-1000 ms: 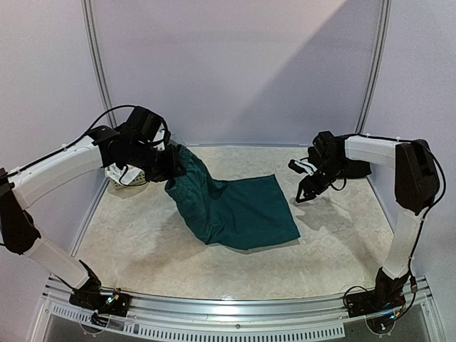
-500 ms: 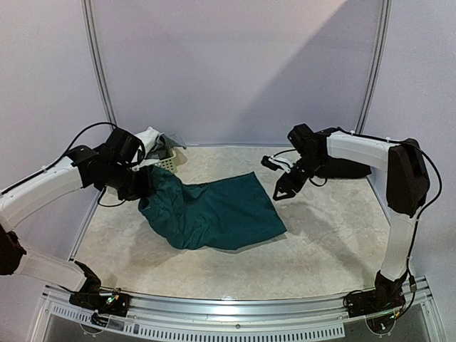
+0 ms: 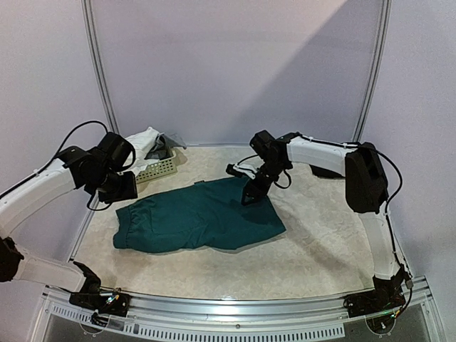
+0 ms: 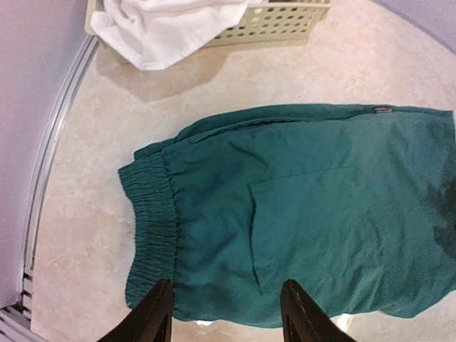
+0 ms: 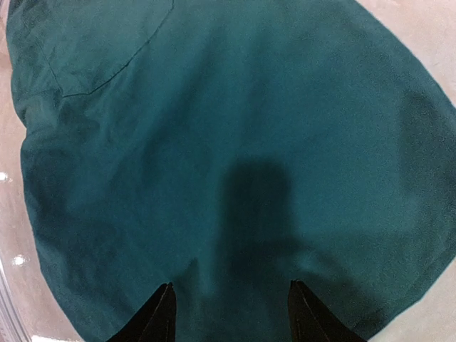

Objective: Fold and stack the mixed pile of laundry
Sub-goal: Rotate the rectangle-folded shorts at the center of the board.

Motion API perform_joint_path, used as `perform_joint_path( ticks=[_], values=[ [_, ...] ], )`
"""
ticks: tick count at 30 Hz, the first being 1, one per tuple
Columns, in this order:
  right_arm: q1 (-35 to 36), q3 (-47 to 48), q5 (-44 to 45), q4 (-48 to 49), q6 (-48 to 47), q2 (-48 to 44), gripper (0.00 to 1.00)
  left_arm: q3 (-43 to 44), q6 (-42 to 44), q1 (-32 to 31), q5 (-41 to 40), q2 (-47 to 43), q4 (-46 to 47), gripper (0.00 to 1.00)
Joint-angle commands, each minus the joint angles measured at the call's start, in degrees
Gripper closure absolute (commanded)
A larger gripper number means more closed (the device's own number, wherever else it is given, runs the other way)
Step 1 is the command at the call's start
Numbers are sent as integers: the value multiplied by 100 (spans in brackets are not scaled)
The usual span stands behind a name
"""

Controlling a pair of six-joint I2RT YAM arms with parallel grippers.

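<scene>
Shorts: the teal shorts [image 3: 199, 217] lie spread out on the desk [image 3: 320, 242] between the two arms, one garment, not yet folded
Lay of the cloth: the elastic waistband [image 4: 149, 228] is on the left arm's side and the leg end on the right arm's; a pocket [image 4: 285, 221] faces up, and the far edge near the waistband is rumpled and slightly doubled over
Left pincer: the left pincer [image 4: 224, 317] hangs over the near edge of the shorts beside the waistband, jaws apart with nothing between them
Right pincer: the right pincer [image 5: 229, 313] is low over the leg end, jaws spread and gripping nothing; whether its tips touch the fabric I cannot tell
Rest of the pile: a white cloth [image 3: 146, 139] spills over the basket [image 3: 153, 169] at the far left of the desk, just beyond the shorts
Progress: judged early, with the shorts laid out and no fold made, nothing stacked
Risk, grip: closing on the top layer alone would lift one ply and leave the other bunched beneath
Risk, drag: if one pincer pulls without the other, the cloth could slide and the fold come out skewed
Risk, rumple: folding over the doubled far edge would lock the crease in
Risk, basket: a wide swing of the left arm could knock the basket or catch the hanging white cloth
</scene>
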Motion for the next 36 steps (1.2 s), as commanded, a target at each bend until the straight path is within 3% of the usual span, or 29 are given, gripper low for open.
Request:
perform_joint_path(
  ticks=[1,5,15,26,36],
  values=[
    [83,233,-48,-230,24,556,46,-440,53,-211,744,-170,1159,48],
    [65,153,170,-298,332,754,46,-547,-75,-441,1612,572,1932,49],
    [-179,-1094,303,-451,967,394,48,623,264,-767,1535,3016,2309,49],
    [-191,-3136,227,-345,1019,-1143,48,3193,385,-1121,2191,5687,2347,49],
    [-612,-3413,-16,-670,740,-2445,48,5838,455,-1667,2999,7661,2045,50]
  ],
)
